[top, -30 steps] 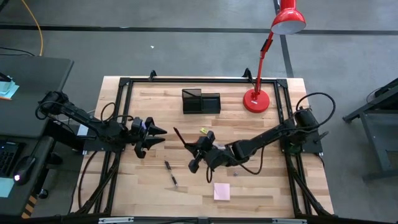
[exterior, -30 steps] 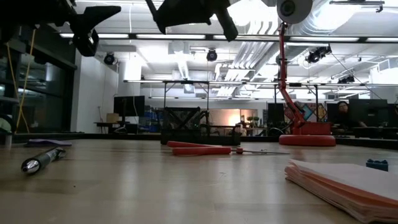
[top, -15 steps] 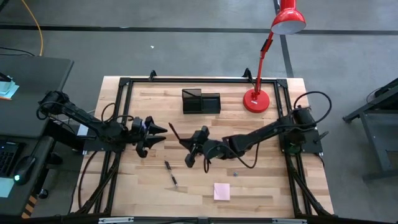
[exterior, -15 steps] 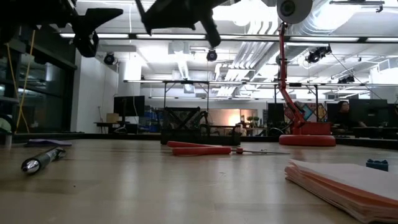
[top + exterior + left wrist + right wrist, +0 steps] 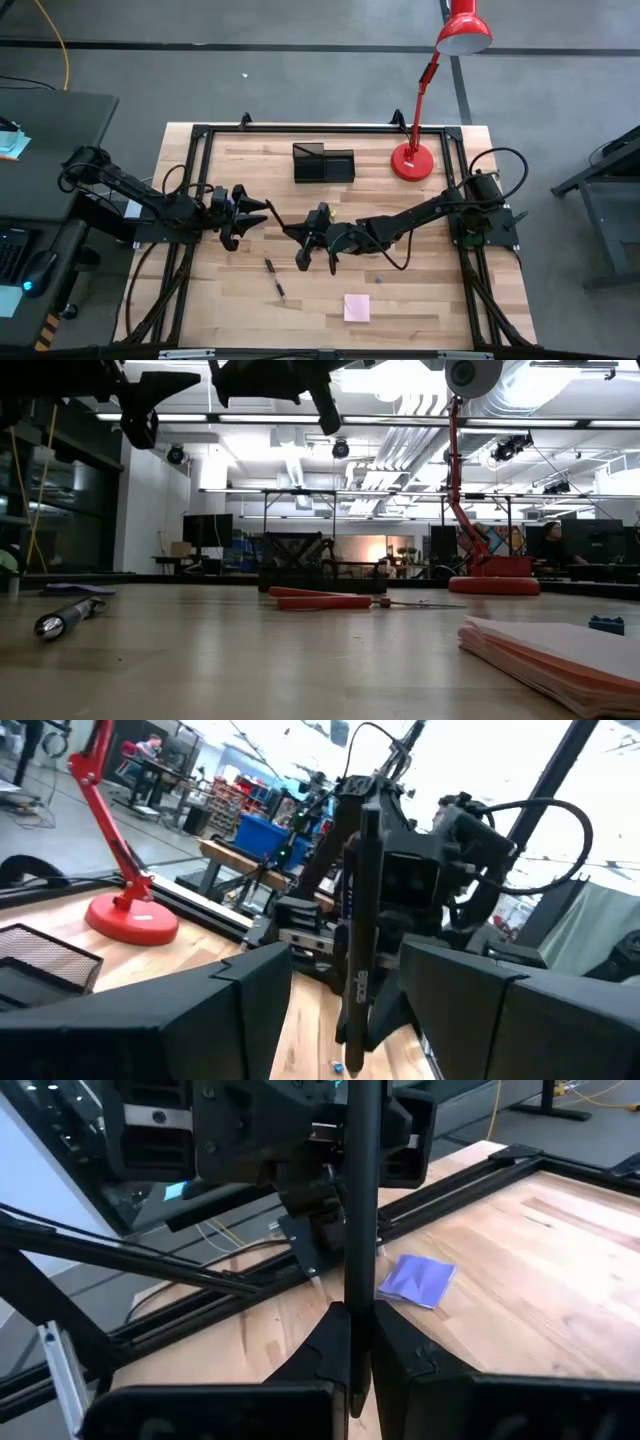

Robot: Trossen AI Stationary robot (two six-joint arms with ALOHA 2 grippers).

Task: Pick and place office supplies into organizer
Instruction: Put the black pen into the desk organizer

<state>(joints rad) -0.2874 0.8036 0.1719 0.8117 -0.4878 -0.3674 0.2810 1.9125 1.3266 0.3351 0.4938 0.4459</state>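
On the wooden tabletop (image 5: 420, 290) the black organizer (image 5: 323, 163) sits at the far edge, well apart from both arms. Mid-table, the right pincer (image 5: 291, 231) is clamped on a thin dark pen (image 5: 360, 1210), apparently held out toward the left pincer (image 5: 262, 212), whose fingers stand apart, facing it.

Our left gripper (image 5: 262, 212) hangs above the table's left-centre, fingers parted and pointing right. Our right gripper (image 5: 292, 232) reaches across from the right, fingers pinched together, tips just beside the left's.
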